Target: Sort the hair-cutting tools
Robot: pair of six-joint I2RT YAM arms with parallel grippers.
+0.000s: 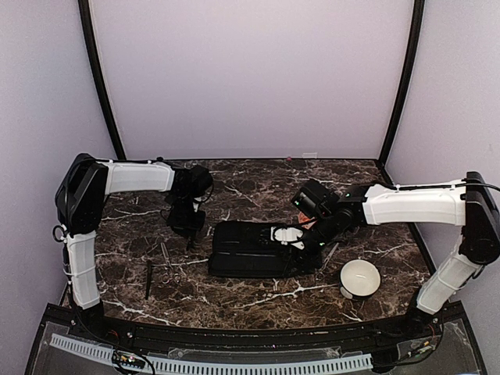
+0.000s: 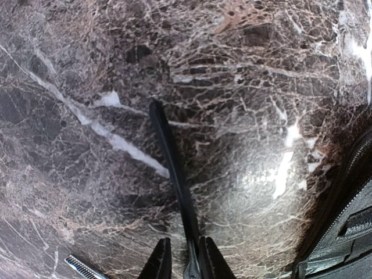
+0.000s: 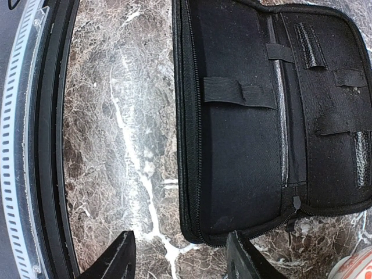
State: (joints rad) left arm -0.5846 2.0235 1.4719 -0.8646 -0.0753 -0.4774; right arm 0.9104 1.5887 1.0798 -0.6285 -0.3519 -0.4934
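Observation:
My left gripper (image 1: 187, 228) hovers left of the open black case (image 1: 258, 250). In the left wrist view it (image 2: 186, 264) is part open around a slim dark stick (image 2: 171, 168) that lies on the marble. Silver scissors (image 1: 168, 264) and a slim dark comb (image 1: 148, 279) lie on the table below it; a toothed silver piece (image 2: 81, 268) shows at the wrist view's edge. My right gripper (image 1: 295, 241) hangs over the case, open and empty (image 3: 180, 261), its fingers astride the case's corner (image 3: 232, 174). A thin stick (image 1: 332, 251) lies right of the case.
A white bowl (image 1: 359, 278) stands at the front right. The case's zipper edge (image 2: 343, 232) is close to my left gripper. The table's black front rail (image 3: 46, 145) runs near the case.

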